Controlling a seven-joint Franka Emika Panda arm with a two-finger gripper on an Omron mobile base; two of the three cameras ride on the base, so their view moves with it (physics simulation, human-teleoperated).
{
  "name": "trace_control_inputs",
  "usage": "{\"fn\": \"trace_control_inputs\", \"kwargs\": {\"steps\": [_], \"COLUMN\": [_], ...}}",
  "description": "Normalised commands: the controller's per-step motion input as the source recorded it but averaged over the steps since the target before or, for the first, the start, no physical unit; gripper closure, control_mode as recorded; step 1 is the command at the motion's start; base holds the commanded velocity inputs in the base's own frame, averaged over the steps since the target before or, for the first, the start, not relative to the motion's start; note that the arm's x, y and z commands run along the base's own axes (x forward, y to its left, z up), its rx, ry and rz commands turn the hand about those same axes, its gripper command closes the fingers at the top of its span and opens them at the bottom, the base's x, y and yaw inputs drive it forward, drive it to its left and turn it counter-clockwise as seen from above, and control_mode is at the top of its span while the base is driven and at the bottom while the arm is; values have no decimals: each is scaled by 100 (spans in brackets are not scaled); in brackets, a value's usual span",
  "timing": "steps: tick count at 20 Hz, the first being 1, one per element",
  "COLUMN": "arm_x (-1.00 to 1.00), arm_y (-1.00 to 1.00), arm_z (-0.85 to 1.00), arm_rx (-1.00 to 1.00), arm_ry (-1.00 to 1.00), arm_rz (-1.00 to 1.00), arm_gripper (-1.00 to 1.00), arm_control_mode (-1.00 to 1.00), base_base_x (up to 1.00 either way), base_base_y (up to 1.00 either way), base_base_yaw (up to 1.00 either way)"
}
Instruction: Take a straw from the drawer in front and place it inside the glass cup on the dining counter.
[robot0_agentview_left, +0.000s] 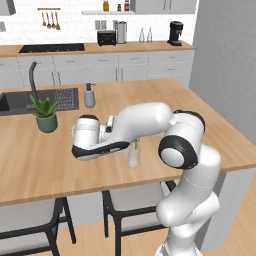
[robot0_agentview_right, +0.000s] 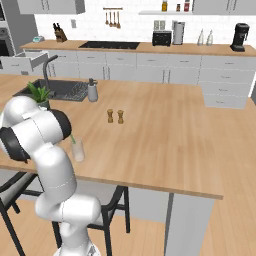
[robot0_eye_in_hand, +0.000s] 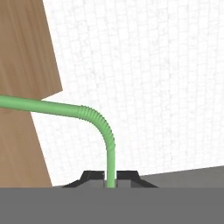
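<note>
**Straw's at the cup, time to think about letting go**

So you're sitting in the placing step right now. In the hand view your gripper (robot0_eye_in_hand: 110, 177) is pinching the straw (robot0_eye_in_hand: 98, 120) tight between its two dark tips, with the bendy part curling up and off to the side. From the left base view the arm is reaching low over the counter (robot0_agentview_left: 200, 125), and the green straw (robot0_agentview_left: 136, 144) is poking out just above the cup (robot0_agentview_left: 133, 156), which is standing near the front edge. The right base view is showing the same thing: a bit of green (robot0_agentview_right: 73, 140) slanting at the rim of the cup (robot0_agentview_right: 78, 150). I can't really tell how far the lower end is sitting inside the glass, since your arm is covering the hand itself.

The drawer (robot0_agentview_right: 22, 62) is hanging open back on the far cabinets, so the fetching part looks done. My guess for your next move: get the straw's lower end properly down inside the rim, then open up and back off without nudging the cup.
</note>
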Motion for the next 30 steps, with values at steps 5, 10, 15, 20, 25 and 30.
{"fn": "trace_control_inputs", "kwargs": {"steps": [5, 10, 15, 20, 25, 30], "arm_x": [0, 0, 0, 3, 9, 5], "arm_y": [-1, -10, -6, 0, 0, 0], "arm_z": [-14, -29, -31, -10, 0, 0], "arm_rx": [0, 0, 0, 0, 1, 2], "arm_ry": [0, 0, 0, 0, 0, 0], "arm_rz": [0, 0, 0, 0, 0, 0], "arm_gripper": [100, 100, 100, 100, -100, -100], "arm_control_mode": [-100, -100, -100, -100, -100, -100], "base_base_x": [0, 0, 0, 0, 0, 0], "base_base_y": [0, 0, 0, 0, 0, 0], "base_base_yaw": [0, 0, 0, 0, 0, 0]}}
